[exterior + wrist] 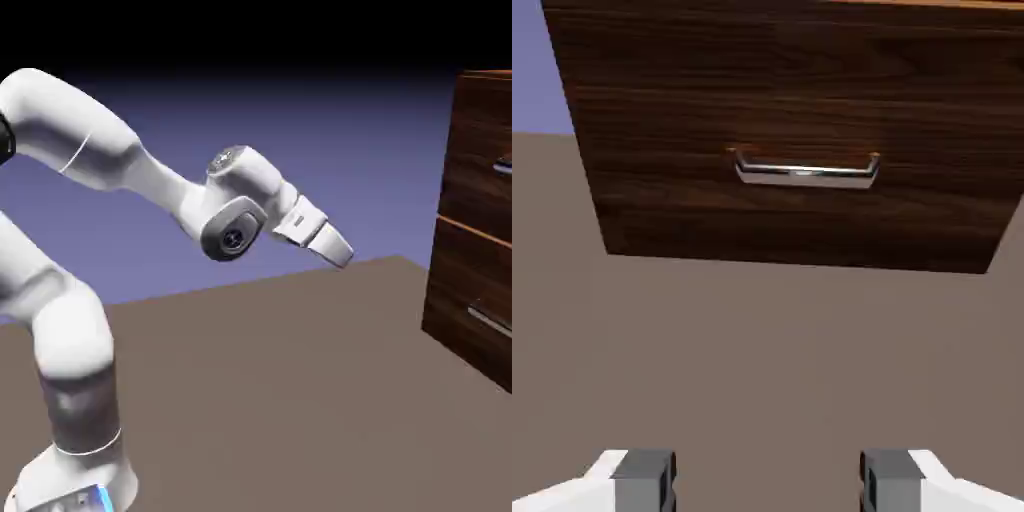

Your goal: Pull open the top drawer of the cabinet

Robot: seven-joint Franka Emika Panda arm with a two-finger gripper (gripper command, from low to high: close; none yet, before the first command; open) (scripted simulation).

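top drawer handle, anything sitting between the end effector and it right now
Nothing visible does. In the exterior view the end effector hangs open over bare table, well short of the cabinet. The top drawer sits at the picture's edge, with open air in between.

Bare brown table surface (280, 370) lies between the white two-finger gripper (345, 255) and the tall dark brown wood-grain cabinet (475, 220) at far right; nothing stands between. Jaws wide apart, nothing between them.
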